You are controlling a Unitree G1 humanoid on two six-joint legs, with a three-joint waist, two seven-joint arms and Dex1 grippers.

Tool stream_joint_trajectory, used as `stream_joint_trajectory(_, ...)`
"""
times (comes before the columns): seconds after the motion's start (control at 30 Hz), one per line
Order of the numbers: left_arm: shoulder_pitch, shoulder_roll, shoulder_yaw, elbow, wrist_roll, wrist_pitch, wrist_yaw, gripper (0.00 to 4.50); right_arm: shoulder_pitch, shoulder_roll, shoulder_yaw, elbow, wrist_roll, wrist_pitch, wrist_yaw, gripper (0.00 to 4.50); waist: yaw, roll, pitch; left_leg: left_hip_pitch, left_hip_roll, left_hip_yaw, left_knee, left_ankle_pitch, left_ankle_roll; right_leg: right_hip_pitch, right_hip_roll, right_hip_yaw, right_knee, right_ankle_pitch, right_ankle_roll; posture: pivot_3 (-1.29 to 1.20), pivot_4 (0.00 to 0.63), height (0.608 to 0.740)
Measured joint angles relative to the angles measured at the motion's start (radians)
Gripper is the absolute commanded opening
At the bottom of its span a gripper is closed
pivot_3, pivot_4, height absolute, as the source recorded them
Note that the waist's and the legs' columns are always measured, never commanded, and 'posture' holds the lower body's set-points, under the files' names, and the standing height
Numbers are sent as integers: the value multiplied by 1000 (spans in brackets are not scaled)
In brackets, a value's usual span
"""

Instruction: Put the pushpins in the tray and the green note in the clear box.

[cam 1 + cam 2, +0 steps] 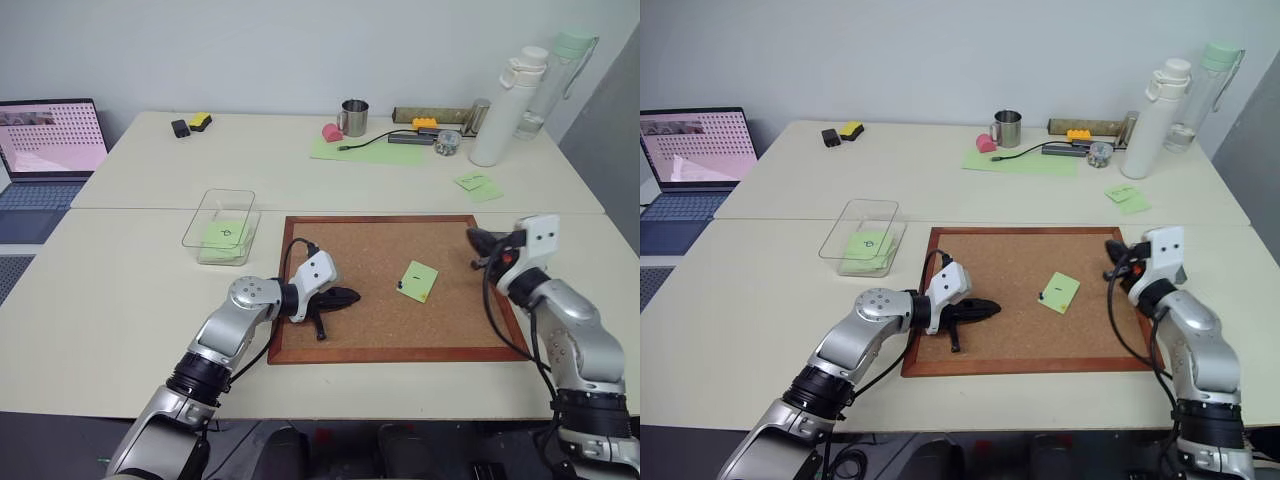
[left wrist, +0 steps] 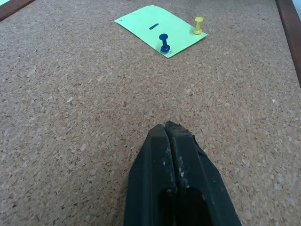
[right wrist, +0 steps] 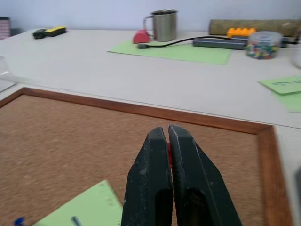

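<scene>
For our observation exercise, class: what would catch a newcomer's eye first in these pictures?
First, the large wood-framed brown corkboard in the middle of the pale table, with a small light-green square note on it, fixed by a blue pushpin and a yellow pushpin. The left tool hangs shut over the cork, and a clear plastic box holding a green note sits just beyond the board's left corner.

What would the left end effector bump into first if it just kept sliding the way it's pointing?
Probably the green note pinned to the corkboard, likely the blue pushpin first; bare cork lies between.
</scene>
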Motion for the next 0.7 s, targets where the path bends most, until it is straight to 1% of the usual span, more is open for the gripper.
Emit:
stream_joint_trajectory(0.1, 0, 3, 0, -2, 0, 0, -1, 0, -26, -26, -51, 54, -27, 0, -43, 39, 1, 0, 0, 0, 0, 0, -1, 0, 0, 0, 0, 0, -1, 0, 0, 0, 150, 740)
stream_joint_trajectory(0.17, 1, 4, -3, -5, 0, 2, -1, 0, -69, -73, -57, 185, -37, 8, -57, 39, 1, 0, 0, 1, 0, 1, -1, 0, 0, 0, -1, 1, -1, 0, 0, 0, 150, 740)
stream_joint_trajectory(0.37, 4, 8, -1, -10, 0, 5, -1, 0, -112, -96, -77, 346, -50, 3, -54, 39, 0, 1, 0, 1, 0, 1, -1, 0, 0, 1, 0, 1, -1, 0, 0, 0, 150, 740)
stream_joint_trajectory(0.43, 6, 8, -1, -16, 0, 8, -1, 0, -132, -100, -78, 383, -56, -10, -54, 450, 0, 1, 0, 1, 0, 1, -1, 0, 0, 1, 0, 1, -1, 0, 0, 0, 150, 740)
stream_joint_trajectory(0.47, 8, 9, -1, -18, 0, 9, 0, 0, -143, -105, -78, 401, -60, -17, -54, 535, 0, 1, 0, 1, 0, 1, -1, 0, 0, 1, 0, 1, -1, 0, 0, 0, 150, 740)
stream_joint_trajectory(0.5, 8, 9, -1, -20, 0, 11, 0, 0, -153, -108, -81, 421, -61, -26, -54, 719, 0, 1, 0, 1, 0, 1, -1, 0, 0, 1, 0, 1, -1, 0, 0, 0, 150, 740)
stream_joint_trajectory(0.53, 9, 9, -1, -21, 0, 13, 0, 0, -161, -111, -88, 439, -61, -32, -54, 993, 0, 1, 0, 1, 0, 1, -1, 0, 0, 1, 0, 1, -1, 0, 0, 0, 150, 740)
stream_joint_trajectory(0.63, 8, 10, 0, -22, -1, 17, 0, 0, -173, -114, -91, 472, -63, -46, -51, 1608, 0, 1, 0, 1, 0, 1, -1, 0, 0, 1, 0, 1, -1, 0, 0, 0, 150, 740)
stream_joint_trajectory(0.67, 8, 10, 0, -22, -1, 17, 0, 0, -174, -114, -91, 475, -63, -48, -50, 1892, 0, 1, 0, 1, 0, 1, -1, 0, 0, 1, 0, 1, -1, 0, 0, 0, 150, 740)
stream_joint_trajectory(0.7, 8, 10, 0, -22, -1, 17, 0, 0, -175, -114, -91, 479, -62, -49, -49, 2007, 0, 1, 0, 1, 0, 1, -1, 0, 0, 1, 0, 2, -1, 0, 0, 0, 150, 740)
